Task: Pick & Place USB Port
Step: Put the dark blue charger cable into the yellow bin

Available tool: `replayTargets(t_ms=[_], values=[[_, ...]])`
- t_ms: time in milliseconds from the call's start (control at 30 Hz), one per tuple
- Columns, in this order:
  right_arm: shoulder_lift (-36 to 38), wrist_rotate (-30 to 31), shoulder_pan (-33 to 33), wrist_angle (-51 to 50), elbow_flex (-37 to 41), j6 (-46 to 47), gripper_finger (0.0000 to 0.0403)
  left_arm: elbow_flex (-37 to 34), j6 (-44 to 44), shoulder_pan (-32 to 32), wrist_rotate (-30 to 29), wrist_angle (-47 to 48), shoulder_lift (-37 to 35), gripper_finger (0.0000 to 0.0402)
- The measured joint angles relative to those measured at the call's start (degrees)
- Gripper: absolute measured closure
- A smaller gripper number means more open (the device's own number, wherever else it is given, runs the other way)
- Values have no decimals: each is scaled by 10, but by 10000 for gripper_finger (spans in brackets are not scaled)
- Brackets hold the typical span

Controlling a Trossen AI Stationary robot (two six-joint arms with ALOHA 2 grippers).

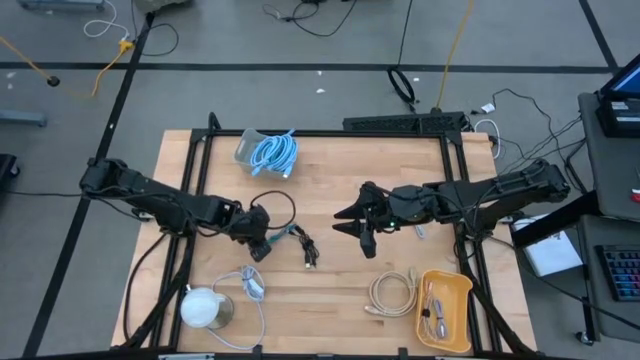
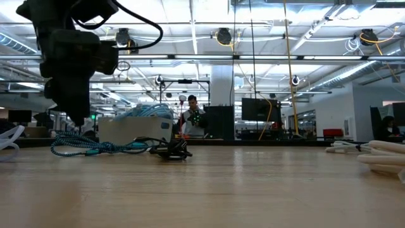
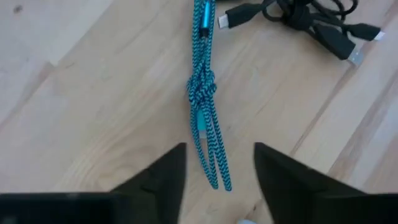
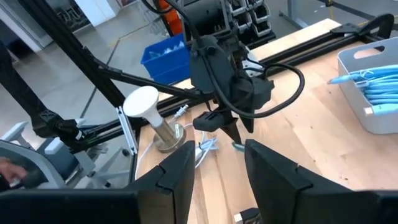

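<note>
Wooden table (image 1: 330, 290) inside a black frame, open workshop behind it. Left gripper (image 3: 217, 171) hangs low over the left-centre of the table, fingers apart, nothing between them; blue braided cable (image 3: 204, 99) lies flat on the wood just ahead of its fingertips, knotted mid-length. Black USB cable (image 1: 305, 247) sits just beyond it, near table centre. Right gripper (image 1: 352, 225) hovers mid-table, jaws partly open, empty. Yellow tray (image 1: 447, 310) at the front right with cables inside, beige cable coil (image 1: 392, 293) beside it, grey bin (image 1: 266, 150) of blue cables at the back
</note>
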State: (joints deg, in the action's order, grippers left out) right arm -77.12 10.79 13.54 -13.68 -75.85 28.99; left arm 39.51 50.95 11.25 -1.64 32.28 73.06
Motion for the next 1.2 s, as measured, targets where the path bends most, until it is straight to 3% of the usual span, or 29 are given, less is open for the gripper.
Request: replayTargets(t_ms=[167,333,767,1033,1200], values=[[0,0,0,1,0,3,271,0,1,3,8,-6,15,133],[0,1,0,3,0,4,271,0,-3,6,11,-21,51,129],[0,0,0,26,0,7,271,1,-20,9,-6,-39,130,243],[0,0,0,11,0,9,271,-1,-24,9,-11,-41,119,381],[0,6,0,-32,0,18,271,-1,-11,9,-11,-39,96,390]])
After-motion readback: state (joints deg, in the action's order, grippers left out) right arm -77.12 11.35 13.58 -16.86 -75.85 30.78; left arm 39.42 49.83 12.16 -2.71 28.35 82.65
